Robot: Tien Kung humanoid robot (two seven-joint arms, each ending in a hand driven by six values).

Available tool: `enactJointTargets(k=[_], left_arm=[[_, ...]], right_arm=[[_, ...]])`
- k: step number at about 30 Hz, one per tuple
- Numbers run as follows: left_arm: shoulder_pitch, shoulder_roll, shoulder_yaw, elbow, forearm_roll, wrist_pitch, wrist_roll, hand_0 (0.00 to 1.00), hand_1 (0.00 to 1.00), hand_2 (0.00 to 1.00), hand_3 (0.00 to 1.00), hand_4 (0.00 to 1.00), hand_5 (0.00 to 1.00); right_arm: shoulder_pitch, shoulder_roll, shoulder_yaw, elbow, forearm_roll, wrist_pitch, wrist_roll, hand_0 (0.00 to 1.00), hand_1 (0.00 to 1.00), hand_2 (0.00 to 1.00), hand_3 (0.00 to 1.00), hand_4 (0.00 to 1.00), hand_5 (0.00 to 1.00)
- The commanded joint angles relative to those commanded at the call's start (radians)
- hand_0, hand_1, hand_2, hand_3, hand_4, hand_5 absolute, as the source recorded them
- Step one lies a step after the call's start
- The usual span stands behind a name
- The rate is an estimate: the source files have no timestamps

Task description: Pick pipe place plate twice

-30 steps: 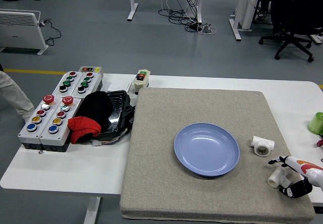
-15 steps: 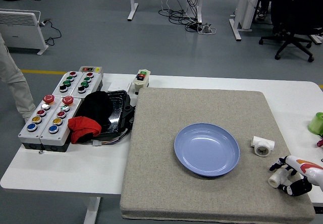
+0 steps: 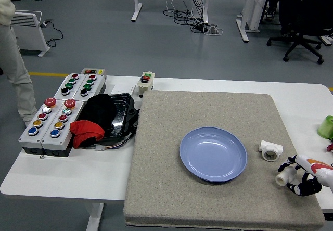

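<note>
Grey felt mat (image 3: 171, 179) held an empty round blue plate (image 3: 213, 153); right of it, the right hand (image 3: 302, 176) clasped one white plastic pipe fitting (image 3: 285, 176), another white pipe fitting (image 3: 270, 150) untouched nearby.

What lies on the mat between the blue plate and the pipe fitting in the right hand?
Head view: only bare grey mat separates blue plate from the pipe fitting in the right hand.

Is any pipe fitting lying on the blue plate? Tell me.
No, the blue plate is bare; one white pipe fitting sits on the mat to its right, the other is in the right hand.
</note>
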Motion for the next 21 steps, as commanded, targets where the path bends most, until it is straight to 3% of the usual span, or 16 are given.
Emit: enactJointTargets(k=[5, 10, 15, 21], left_arm=[[-0.005, 0.001, -0.005, 0.000, 0.002, 0.000, 0.001, 0.648, 0.634, 0.688, 0.652, 0.353, 0.998], [-0.011, 0.001, -0.008, 0.000, 0.003, 0.001, 0.001, 0.647, 0.633, 0.688, 0.651, 0.355, 0.998], [-0.015, 0.001, -0.009, -0.001, 0.003, 0.002, 0.002, 0.646, 0.632, 0.688, 0.651, 0.355, 0.998], [-0.017, 0.001, -0.011, -0.001, 0.001, 0.004, 0.002, 0.645, 0.630, 0.687, 0.651, 0.355, 0.998]], right_arm=[[0.037, 0.010, -0.011, 0.037, -0.001, -0.020, 0.005, 0.430, 0.531, 0.525, 0.606, 0.565, 0.020], [0.133, 0.023, -0.087, 0.071, -0.001, -0.021, 0.006, 0.434, 0.536, 0.527, 0.607, 0.549, 0.002], [0.262, 0.052, -0.191, 0.016, -0.001, -0.019, 0.013, 0.439, 0.540, 0.532, 0.604, 0.545, 0.002], [0.418, 0.112, -0.329, -0.120, -0.006, -0.025, 0.039, 0.457, 0.552, 0.542, 0.604, 0.540, 0.003]])
